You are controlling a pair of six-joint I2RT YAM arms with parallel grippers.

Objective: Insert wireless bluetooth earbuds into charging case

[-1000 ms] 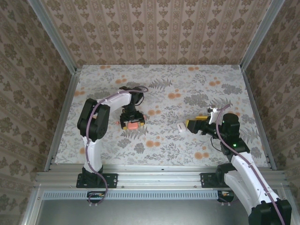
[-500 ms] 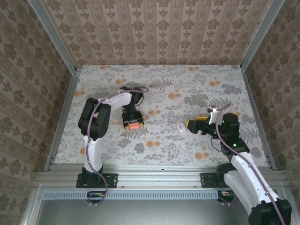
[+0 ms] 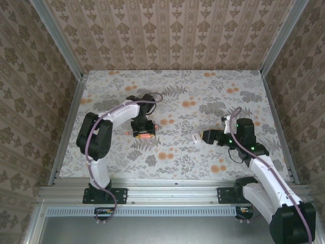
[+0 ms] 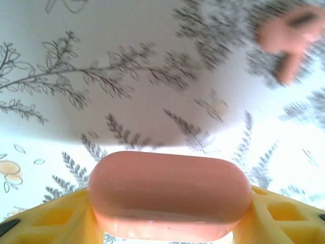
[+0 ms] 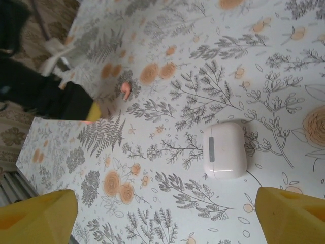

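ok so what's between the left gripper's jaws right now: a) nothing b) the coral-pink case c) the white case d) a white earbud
b, the coral-pink case sits wedged between the yellow jaws of the left gripper in its wrist view; the white case lies loose, ungripped

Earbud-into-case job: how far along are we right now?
Done: nothing seated; the coral-pink plastic earbud lies loose on the floral table, and the white rounded case looks closed. In hand: left gripper closed on the coral-pink rounded case; right gripper open, short of the white case. Remaining: open a case, pick up and insert the buds.
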